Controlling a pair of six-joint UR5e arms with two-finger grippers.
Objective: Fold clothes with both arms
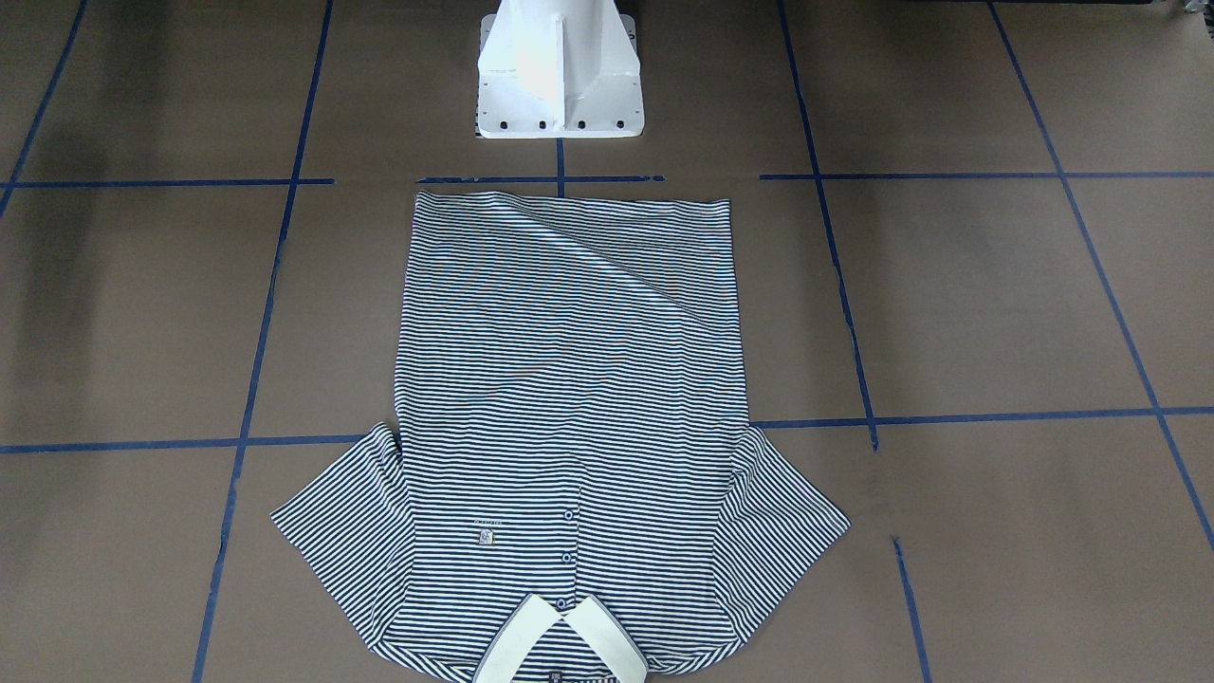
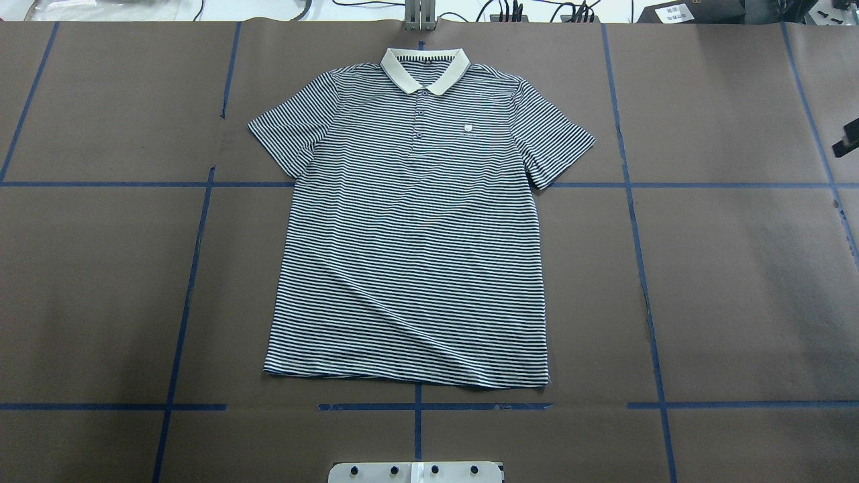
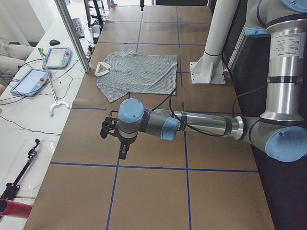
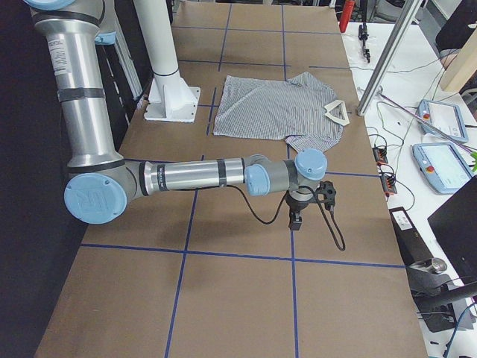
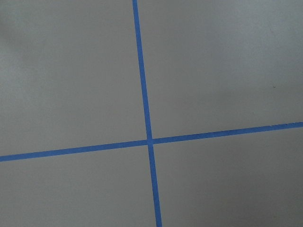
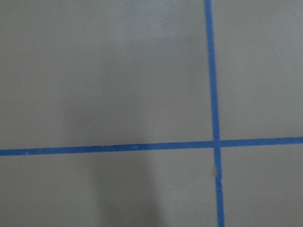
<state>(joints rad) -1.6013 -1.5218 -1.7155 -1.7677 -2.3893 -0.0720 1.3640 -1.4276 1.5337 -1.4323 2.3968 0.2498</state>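
- The striped polo shirt lies flat and face up in the middle of the bench. Both short sleeves are spread out to the sides.
- Its cream collar sits at the far edge, away from the robot. The hem points toward the white pedestal base.
- The placket buttons and the little chest patch are both visible. There's a long diagonal crease running across the fabric near the hem.
- The left arm stretches out low over the bench, well apart from the shirt. Its left end effector points down at bare surface. Honestly can't tell whether its jaws are apart or together.
- Same deal for the right arm at the other end. The right end effector hangs over bare bench, nowhere near the shirt, and I can't make out its jaw state either.
- Both wrist cams just see brown surface with crossing blue tape lines.
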